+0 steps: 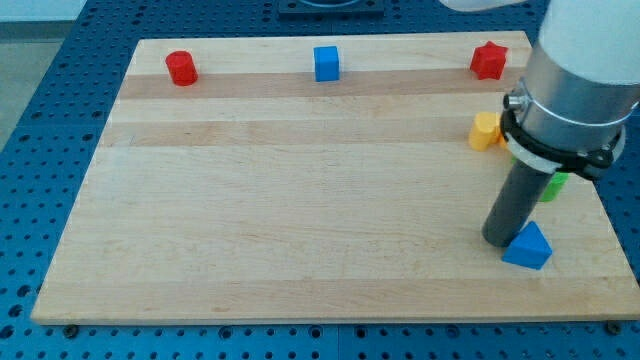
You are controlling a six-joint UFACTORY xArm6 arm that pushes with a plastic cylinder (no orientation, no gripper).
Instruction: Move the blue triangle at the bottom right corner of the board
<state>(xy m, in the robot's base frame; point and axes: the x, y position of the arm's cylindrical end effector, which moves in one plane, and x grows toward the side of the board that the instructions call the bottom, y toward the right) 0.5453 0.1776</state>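
Note:
The blue triangle (529,246) lies on the wooden board (300,200) near its bottom right corner. My tip (499,240) stands on the board just to the view's left of the triangle, touching or nearly touching its left edge. The dark rod rises from there up to the arm's grey and white body at the view's top right.
A red cylinder (181,68) sits at the top left, a blue cube (326,63) at the top middle, a red star (488,61) at the top right. A yellow block (486,130) and a green block (555,184) lie by the arm, partly hidden.

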